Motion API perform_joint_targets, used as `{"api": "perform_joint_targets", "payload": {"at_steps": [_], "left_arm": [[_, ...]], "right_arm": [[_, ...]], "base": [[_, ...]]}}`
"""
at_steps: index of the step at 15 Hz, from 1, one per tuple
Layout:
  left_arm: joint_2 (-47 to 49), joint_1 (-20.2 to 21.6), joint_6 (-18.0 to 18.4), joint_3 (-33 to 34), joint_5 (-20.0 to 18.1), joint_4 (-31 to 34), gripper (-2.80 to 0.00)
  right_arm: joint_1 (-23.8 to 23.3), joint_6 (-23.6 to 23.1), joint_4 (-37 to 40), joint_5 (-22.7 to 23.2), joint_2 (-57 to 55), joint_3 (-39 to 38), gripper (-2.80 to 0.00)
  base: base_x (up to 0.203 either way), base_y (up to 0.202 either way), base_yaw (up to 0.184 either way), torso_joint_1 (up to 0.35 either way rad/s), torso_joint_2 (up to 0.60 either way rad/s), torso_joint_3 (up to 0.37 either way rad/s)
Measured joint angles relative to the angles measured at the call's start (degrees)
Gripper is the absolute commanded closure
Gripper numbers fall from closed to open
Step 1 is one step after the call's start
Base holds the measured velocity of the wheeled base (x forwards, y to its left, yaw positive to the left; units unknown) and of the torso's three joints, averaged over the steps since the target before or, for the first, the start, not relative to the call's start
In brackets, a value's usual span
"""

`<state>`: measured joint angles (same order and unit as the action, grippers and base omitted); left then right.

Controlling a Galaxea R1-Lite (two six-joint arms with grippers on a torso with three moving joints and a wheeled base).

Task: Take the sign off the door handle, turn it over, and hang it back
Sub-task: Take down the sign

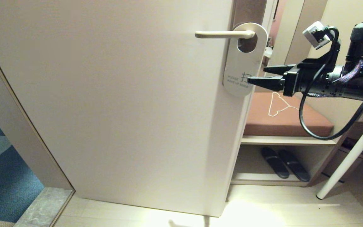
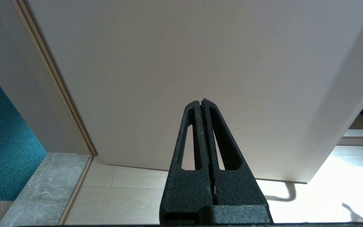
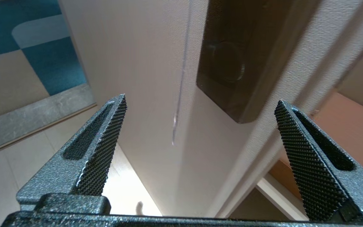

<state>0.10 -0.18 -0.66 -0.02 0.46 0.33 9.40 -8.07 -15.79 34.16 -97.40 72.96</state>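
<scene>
One sign [image 1: 244, 60] hangs white side out on the door handle [image 1: 224, 34]; right tool [image 1: 259, 75] wide open at its lower edge; left tool [image 2: 202, 104] closed.

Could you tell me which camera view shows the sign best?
The head view: the sign hangs whole on the door handle, white side out, lettering visible. The right wrist view catches only its thin edge between the open fingers. The left wrist view shows none of it.
</scene>
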Motion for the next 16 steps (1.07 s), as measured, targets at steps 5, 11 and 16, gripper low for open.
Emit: {"api": "perform_joint_targets", "payload": {"at_steps": [5, 11, 16], "left_arm": [[0.00, 0.00, 0.00, 0.00, 0.00, 0.00, 0.00], [0.00, 0.00, -0.02, 0.00, 0.00, 0.02, 0.00], [0.00, 0.00, 0.00, 0.00, -0.02, 0.00, 0.00]], "right_arm": [[0.33, 1.40, -0.02, 3.88, -0.93, 1.44, -2.80], [0.40, 1.82, -0.01, 4.72, -3.67, 5.79, -2.80], [2.39, 2.22, -0.02, 4.42, -6.99, 9.77, -2.80]], "base": [[0.000, 0.000, 0.000, 0.000, 0.00, 0.000], [0.000, 0.000, 0.000, 0.000, 0.00, 0.000], [0.000, 0.000, 0.000, 0.000, 0.00, 0.000]]}}
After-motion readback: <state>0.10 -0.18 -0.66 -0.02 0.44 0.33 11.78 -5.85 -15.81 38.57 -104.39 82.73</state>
